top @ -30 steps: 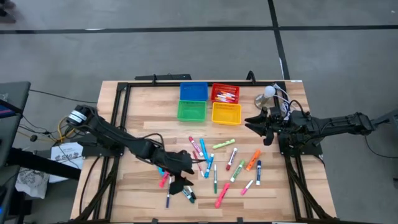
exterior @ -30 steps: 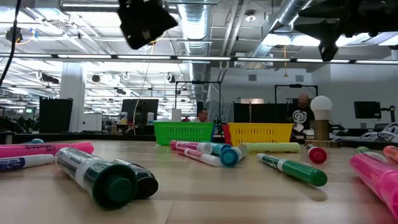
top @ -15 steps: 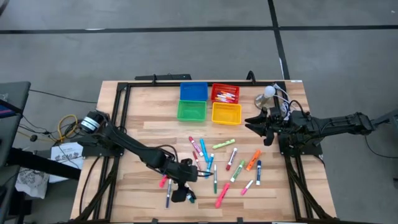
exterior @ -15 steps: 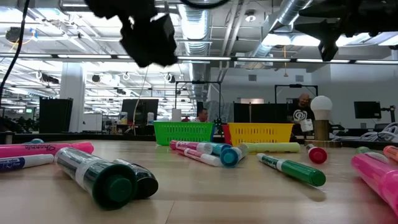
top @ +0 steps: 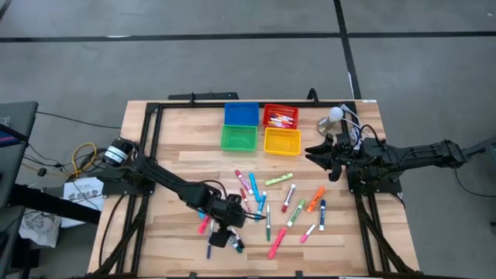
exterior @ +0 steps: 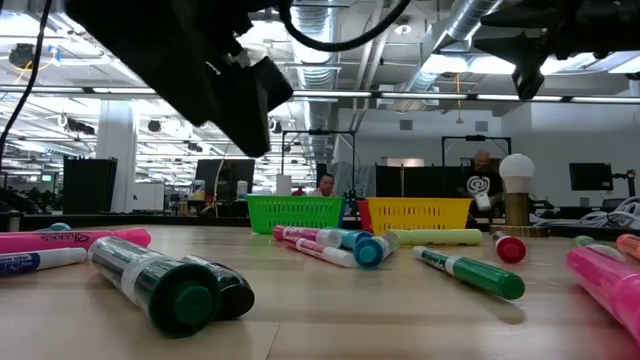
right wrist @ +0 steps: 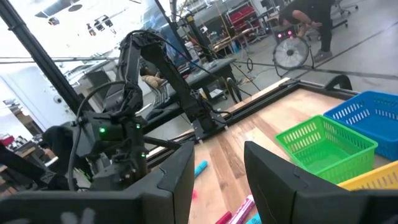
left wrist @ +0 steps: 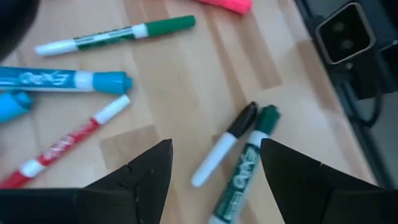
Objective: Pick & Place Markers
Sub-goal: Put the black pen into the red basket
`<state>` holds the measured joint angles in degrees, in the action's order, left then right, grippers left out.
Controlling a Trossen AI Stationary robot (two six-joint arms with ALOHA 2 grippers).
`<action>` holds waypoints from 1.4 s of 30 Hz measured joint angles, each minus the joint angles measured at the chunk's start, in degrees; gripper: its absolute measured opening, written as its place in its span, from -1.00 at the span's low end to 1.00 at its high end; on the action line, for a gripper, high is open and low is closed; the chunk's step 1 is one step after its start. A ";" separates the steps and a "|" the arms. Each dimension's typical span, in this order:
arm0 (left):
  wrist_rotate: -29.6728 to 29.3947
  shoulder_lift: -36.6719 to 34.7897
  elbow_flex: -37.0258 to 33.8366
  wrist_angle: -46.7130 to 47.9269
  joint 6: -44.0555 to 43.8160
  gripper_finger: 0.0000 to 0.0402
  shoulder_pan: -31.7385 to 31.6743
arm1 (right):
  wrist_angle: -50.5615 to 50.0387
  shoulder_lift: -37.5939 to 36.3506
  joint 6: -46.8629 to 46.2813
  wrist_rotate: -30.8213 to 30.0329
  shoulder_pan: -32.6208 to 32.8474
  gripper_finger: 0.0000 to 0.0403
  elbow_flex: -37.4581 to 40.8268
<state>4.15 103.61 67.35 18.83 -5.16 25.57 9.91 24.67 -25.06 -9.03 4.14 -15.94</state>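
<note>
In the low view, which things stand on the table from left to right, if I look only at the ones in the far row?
Green bin → yellow bin → white round lamp. The markers in front of them overlap too much, so I leave them out.

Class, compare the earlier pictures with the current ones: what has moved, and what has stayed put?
The left gripper has come lower over the scattered felt-tip markers, jaws open, holding nothing. The right gripper, the markers and the four coloured bins stayed as they were.
</note>
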 joint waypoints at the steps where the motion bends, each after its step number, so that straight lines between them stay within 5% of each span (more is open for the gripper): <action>1: -0.39 0.00 0.00 -0.06 0.72 0.20 -0.27 | -0.02 0.00 -0.01 0.00 0.00 -0.36 0.00; 42: -0.90 7.82 0.00 -5.20 11.27 0.20 0.69 | -2.21 0.07 -0.02 -3.11 -0.04 -0.36 0.00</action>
<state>3.25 111.44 67.35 13.63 6.12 26.26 7.70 24.73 -25.08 -12.14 4.10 -15.94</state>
